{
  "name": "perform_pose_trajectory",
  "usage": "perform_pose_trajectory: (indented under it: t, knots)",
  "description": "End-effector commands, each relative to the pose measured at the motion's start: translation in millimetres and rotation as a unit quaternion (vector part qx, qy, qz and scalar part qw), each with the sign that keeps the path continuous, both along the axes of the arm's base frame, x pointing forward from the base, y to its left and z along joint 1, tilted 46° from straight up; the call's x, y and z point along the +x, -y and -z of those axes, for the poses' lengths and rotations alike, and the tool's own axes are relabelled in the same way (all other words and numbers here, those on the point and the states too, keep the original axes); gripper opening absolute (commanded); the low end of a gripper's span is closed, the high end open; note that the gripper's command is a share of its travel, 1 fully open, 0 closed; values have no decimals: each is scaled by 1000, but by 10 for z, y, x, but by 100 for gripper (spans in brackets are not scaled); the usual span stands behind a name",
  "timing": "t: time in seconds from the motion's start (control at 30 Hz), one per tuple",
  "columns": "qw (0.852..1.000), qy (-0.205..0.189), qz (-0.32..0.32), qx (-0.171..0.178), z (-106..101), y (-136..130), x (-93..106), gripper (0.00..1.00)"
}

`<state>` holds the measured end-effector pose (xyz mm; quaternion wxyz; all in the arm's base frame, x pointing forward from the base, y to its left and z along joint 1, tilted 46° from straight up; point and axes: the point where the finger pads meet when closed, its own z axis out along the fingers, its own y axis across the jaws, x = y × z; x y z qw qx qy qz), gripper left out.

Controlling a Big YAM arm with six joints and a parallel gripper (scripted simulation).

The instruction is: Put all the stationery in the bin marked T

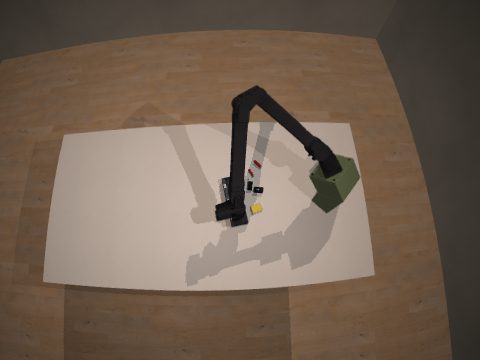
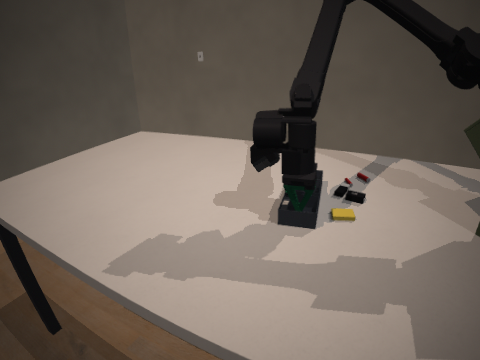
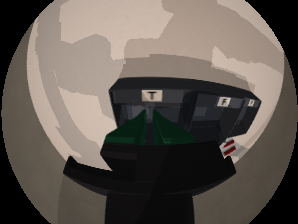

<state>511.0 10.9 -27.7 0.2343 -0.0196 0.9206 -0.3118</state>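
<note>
The green fingers (image 2: pixel 299 198) reach down into the dark bin (image 2: pixel 300 214) marked T, pressed close together with nothing seen between them, near a yellow block (image 2: pixel 343 214) on the worktop (image 2: pixel 125 200).

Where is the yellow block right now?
In the exterior view the yellow block lies flat on the table, just right of the dark bin row, with the black pieces behind it.
</note>
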Motion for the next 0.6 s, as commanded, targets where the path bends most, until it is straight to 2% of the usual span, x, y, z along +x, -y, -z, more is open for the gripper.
perform_pose_trajectory:
  t: [0.0,0.07,0.57]
  knots:
    - [1000,5,-1,-1,-5,70,97,9]
    - [1000,10,-1,0,-62,69,114,9]
    - [1000,11,-1,0,-63,79,120,9]
